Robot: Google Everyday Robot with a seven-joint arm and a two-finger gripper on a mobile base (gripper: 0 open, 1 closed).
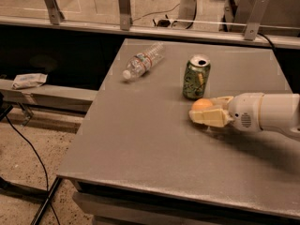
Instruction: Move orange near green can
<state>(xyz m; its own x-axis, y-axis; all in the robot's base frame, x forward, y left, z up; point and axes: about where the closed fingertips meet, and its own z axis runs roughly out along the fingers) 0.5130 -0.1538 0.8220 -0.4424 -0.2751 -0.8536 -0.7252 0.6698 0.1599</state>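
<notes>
The green can (196,77) stands upright on the grey table (154,139), right of centre, with its silver top and opening showing. The orange (202,105) is just in front of the can, between the cream fingers of my gripper (200,109), which reaches in from the right on a white arm (267,112). The gripper is starting to open around the orange, low over the table and close to the can's base. The near finger (208,116) hides the lower part of the orange.
A clear plastic bottle (142,61) lies on its side at the table's far left. A glass railing with metal posts (123,6) runs behind the table. A black cable (28,149) and a stand leg lie on the floor at left.
</notes>
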